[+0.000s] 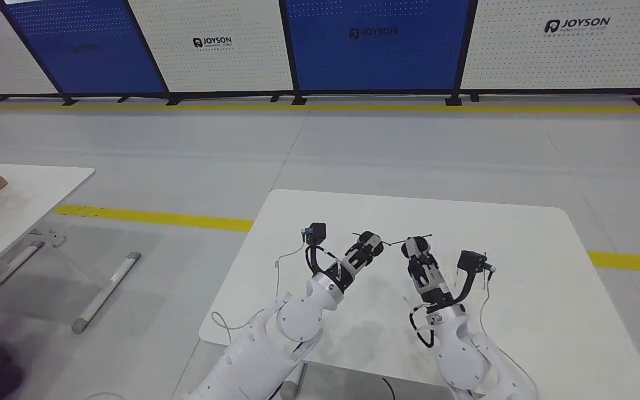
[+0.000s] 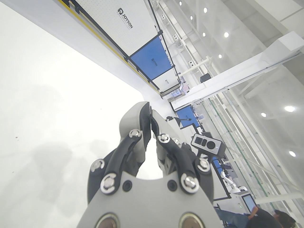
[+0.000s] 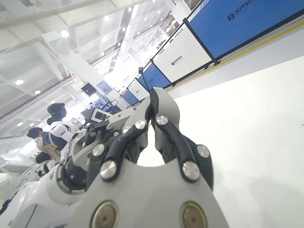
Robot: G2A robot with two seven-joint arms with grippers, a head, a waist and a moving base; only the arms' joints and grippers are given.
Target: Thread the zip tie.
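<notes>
**White tabletop (image 1: 540, 260), two arms, one small zip tie (image 3: 144, 79)**

The right gripper (image 3: 153, 91) has its jaws pinching the black zip tie, and the tie's little head pokes out past the tips. The left gripper (image 2: 150, 107) has its jaws pressed together. They hold the tail. Both hang close together over the middle of the tabletop. To do this well, I think the tail must point straight at the head's hole and go in slowly. The edges are well apart from both, so there is lots of room.

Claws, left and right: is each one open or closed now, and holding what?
Left claw: closed on the zip tie's tail.
Right claw: closed on the zip tie.
</notes>
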